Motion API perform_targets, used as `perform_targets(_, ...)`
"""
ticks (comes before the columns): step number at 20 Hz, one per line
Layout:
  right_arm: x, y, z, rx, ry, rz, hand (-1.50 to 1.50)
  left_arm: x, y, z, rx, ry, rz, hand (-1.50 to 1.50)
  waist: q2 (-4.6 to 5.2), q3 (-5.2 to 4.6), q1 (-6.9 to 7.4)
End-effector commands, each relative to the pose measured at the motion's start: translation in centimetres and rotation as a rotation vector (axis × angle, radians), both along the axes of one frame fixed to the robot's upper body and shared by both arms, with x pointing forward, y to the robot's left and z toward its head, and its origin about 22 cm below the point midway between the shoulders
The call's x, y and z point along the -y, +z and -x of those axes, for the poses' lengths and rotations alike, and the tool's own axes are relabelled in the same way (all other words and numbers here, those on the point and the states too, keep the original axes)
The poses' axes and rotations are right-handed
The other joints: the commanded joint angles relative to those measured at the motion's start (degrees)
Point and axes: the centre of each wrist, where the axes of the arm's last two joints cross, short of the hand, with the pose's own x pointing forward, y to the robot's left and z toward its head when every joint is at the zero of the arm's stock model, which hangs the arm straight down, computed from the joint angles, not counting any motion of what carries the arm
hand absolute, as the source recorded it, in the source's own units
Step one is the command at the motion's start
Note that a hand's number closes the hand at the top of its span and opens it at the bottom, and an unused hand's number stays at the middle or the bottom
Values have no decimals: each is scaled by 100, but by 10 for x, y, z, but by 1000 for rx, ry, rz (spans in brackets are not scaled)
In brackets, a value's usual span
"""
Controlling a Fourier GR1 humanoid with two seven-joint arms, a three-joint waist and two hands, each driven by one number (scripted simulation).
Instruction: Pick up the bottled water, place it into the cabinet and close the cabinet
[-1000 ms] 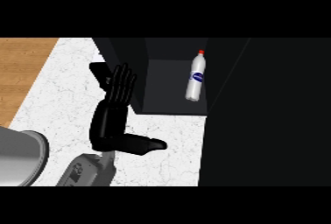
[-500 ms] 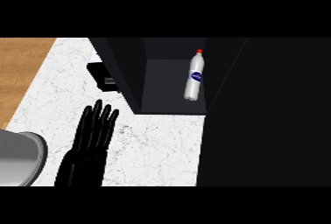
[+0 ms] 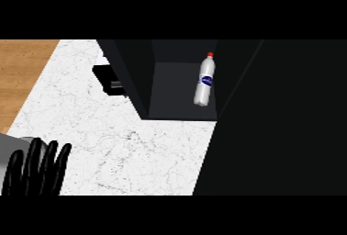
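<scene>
In the head view, the bottled water point(image 3: 204, 81) stood inside the open dark cabinet point(image 3: 181, 98), near its right wall. The left robot hand point(image 3: 35, 169) sat at the lower left over the white marble table point(image 3: 129, 151), fingers straight and holding nothing. The right robot hand did not show.

Inside the dark grey cabinet point(image 3: 180, 87), the white bottled water point(image 3: 204, 80) has a red cap and blue label, beside the white black-veined table point(image 3: 102, 133).

1 water bottle point(image 3: 205, 81), 1 cabinet point(image 3: 180, 94), 1 hand point(image 3: 37, 169) in view, 1 black box point(image 3: 110, 80).
</scene>
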Motion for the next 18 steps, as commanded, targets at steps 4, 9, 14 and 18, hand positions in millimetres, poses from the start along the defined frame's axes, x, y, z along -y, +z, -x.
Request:
perform_targets(4,-45,14,12,-6,147,6,150,-36,16,36,16,31,24,-150,1,21,30)
perform_targets(9,-67,20,4,-16,151,8,150,-74,14,35,-8,10,16,-150,34,12,85)
perform_targets(14,-87,24,0,-63,147,-41,150,-79,11,45,-4,25,22,-150,39,14,105)
perform_targets(18,-92,19,-11,-80,142,-79,150,-83,15,52,0,-1,24,-150,63,18,205)
